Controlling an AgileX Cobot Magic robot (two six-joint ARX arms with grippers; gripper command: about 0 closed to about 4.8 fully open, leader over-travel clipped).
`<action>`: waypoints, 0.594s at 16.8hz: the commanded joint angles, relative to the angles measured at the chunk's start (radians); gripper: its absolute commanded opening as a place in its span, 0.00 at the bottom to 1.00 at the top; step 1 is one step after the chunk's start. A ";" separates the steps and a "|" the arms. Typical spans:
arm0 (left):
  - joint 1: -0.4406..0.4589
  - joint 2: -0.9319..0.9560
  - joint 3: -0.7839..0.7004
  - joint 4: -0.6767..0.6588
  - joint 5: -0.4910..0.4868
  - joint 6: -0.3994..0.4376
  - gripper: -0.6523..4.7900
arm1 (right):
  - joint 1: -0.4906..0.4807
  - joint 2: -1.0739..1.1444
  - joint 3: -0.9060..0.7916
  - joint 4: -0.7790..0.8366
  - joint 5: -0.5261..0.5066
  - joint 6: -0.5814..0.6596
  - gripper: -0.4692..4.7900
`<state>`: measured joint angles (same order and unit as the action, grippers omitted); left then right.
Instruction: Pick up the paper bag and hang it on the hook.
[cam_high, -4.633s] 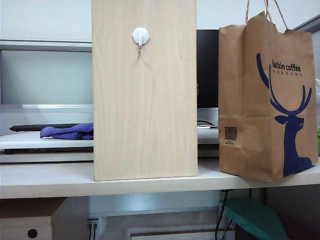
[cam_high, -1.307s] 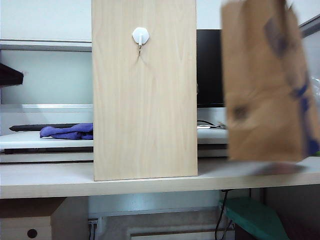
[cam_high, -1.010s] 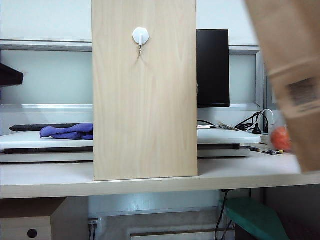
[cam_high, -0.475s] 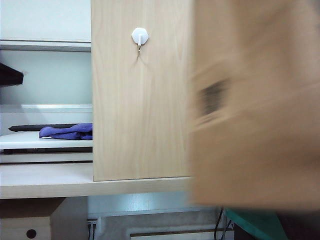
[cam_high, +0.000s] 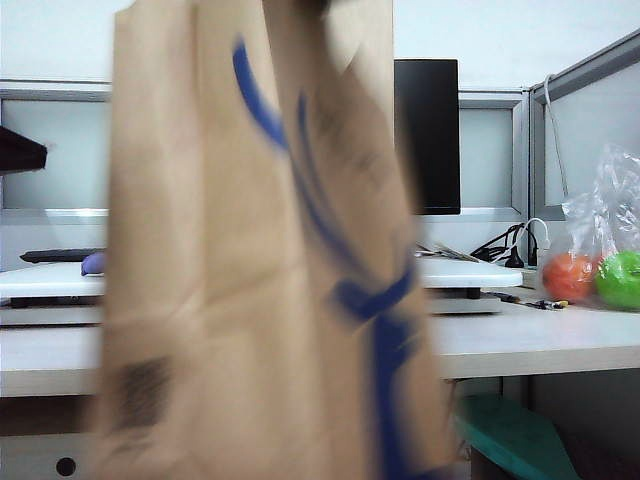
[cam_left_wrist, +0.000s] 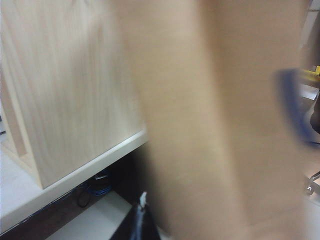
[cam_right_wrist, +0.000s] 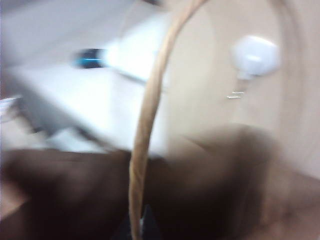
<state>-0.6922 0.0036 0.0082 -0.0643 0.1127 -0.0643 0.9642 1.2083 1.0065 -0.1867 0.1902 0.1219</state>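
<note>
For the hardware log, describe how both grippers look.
Right gripper, near the wooden board: dark, nearly black jaws, too blurred for markings or cables. Left gripper, beside the table edge: only a black pointed tip with a small white fleck shows.

Brown paper bag, blue deer logo
</note>
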 joint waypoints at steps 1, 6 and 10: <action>0.001 0.000 0.001 0.012 0.003 0.004 0.11 | 0.000 0.090 0.008 0.106 0.003 0.013 0.08; 0.002 0.000 0.001 0.012 0.003 0.004 0.11 | 0.006 0.096 0.010 0.139 0.107 0.032 0.08; 0.001 0.000 0.001 0.012 0.003 0.004 0.11 | -0.003 0.095 0.010 0.142 0.175 0.032 0.08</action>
<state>-0.6922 0.0036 0.0082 -0.0643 0.1127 -0.0643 0.9607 1.3079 1.0088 -0.0612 0.3344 0.1493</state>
